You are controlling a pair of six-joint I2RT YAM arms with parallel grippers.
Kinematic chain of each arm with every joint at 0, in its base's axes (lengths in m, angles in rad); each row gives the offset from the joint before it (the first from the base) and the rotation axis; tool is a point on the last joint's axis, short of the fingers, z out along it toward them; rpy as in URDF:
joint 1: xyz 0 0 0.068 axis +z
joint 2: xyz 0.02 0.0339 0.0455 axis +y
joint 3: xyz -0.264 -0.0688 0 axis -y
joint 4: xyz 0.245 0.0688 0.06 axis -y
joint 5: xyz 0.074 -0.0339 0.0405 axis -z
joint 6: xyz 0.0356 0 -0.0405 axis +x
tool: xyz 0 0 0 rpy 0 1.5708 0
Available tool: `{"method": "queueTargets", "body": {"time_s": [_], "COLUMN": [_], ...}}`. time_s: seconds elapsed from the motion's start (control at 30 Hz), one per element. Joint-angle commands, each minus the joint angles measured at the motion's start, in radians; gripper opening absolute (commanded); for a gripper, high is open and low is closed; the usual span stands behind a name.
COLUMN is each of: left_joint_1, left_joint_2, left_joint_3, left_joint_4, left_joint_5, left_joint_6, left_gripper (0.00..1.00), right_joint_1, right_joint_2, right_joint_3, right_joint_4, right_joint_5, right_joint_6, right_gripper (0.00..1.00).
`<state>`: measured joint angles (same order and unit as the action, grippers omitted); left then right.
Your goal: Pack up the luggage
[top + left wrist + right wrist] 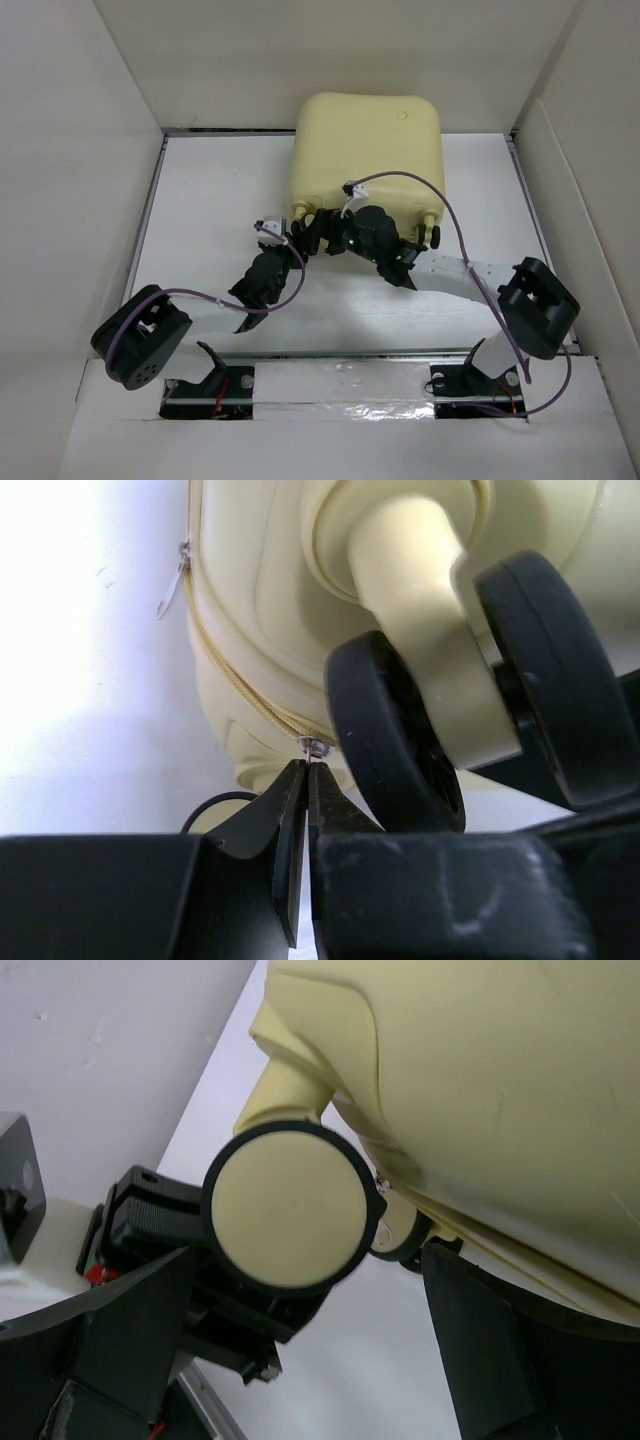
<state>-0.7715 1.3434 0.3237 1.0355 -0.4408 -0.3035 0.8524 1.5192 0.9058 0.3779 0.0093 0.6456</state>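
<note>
Found luggage (368, 150) closed at far middle of table (220, 200), rear against the back wall (250, 60). Got that placement from top view only; could not read either pincer there, both too small and dark at its near edge. Saw left gripper (305, 770) only in its wrist view: shut down to a sliver, tips (290, 790) pinching a small metal zip pull (313, 747) on the zip (240, 685), just beside a black twin wheel (395, 740). Spotted a second pull (175, 575) hanging farther along the zip. Saw right gripper (308, 1260) spread wide, either side of a yellow-faced wheel (290, 1210); could not tell whether fingers (130, 1340) touched it. Lost most of the shell off-frame in both wrist views.
</note>
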Motion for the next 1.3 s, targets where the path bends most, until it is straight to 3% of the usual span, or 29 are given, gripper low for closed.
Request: {"method": "queueTargets", "body": {"time_s": [0.0, 0.3, 0.37, 0.4, 0.43, 0.67, 0.7, 0.8, 0.87, 1.0, 1.07, 1.1, 1.17, 1.27], "left_joint_1": [-0.008, -0.008, -0.008, -0.008, -0.008, 0.001, 0.001, 0.011, 0.02, 0.02, 0.02, 0.02, 0.02, 0.02], "left_joint_2": [-0.01, -0.003, -0.006, -0.006, -0.009, -0.018, -0.024, -0.032, -0.03, -0.035, -0.035, -0.035, -0.035, -0.035], "left_joint_3": [0.028, 0.025, 0.023, 0.021, 0.02, 0.028, 0.028, 0.026, 0.025, 0.025, 0.023, 0.023, 0.023, 0.023], "left_joint_4": [0.04, 0.052, 0.051, 0.051, 0.051, 0.04, 0.038, 0.035, 0.035, 0.035, 0.035, 0.035, 0.034, 0.029], "left_joint_5": [-0.001, 0.01, 0.008, 0.005, 0.005, 0.014, 0.014, 0.019, 0.025, 0.027, 0.027, 0.025, 0.024, 0.02], "left_joint_6": [0.017, 0.01, 0.014, 0.014, 0.014, 0.018, 0.02, 0.018, 0.015, 0.014, 0.014, 0.014, 0.014, 0.015], "left_gripper": [0.0, 0.0, 0.0, 0.0, 0.0, 0.0, 0.0, 0.0, 0.0, 0.0, 0.0, 0.0, 0.0, 0.0], "right_joint_1": [-0.007, -0.05, -0.061, -0.061, -0.061, -0.061, -0.061, -0.05, -0.05, -0.05, -0.05, -0.05, -0.041, -0.041], "right_joint_2": [0.035, 0.147, 0.151, 0.15, 0.148, 0.186, 0.191, 0.185, 0.185, 0.203, 0.216, 0.216, 0.216, 0.193], "right_joint_3": [0.087, 0.137, 0.102, 0.094, 0.093, 0.179, 0.195, 0.168, 0.156, 0.163, 0.182, 0.183, 0.189, 0.189], "right_joint_4": [0.121, 0.235, 0.311, 0.349, 0.351, 0.198, 0.149, 0.127, 0.125, 0.05, 0.021, 0.001, -0.02, -0.068], "right_joint_5": [-0.062, 0.015, -0.002, -0.002, 0.015, 0.023, 0.02, 0.026, 0.021, 0.049, 0.066, 0.073, 0.099, 0.147], "right_joint_6": [0.054, 0.184, 0.25, 0.262, 0.266, 0.209, 0.198, 0.174, 0.172, 0.141, 0.118, 0.111, 0.085, 0.023], "right_gripper": [1.0, 0.98, 0.9, 0.76, 0.74, 0.81, 0.85, 0.91, 0.89, 0.71, 0.69, 0.63, 0.43, 0.07]}}
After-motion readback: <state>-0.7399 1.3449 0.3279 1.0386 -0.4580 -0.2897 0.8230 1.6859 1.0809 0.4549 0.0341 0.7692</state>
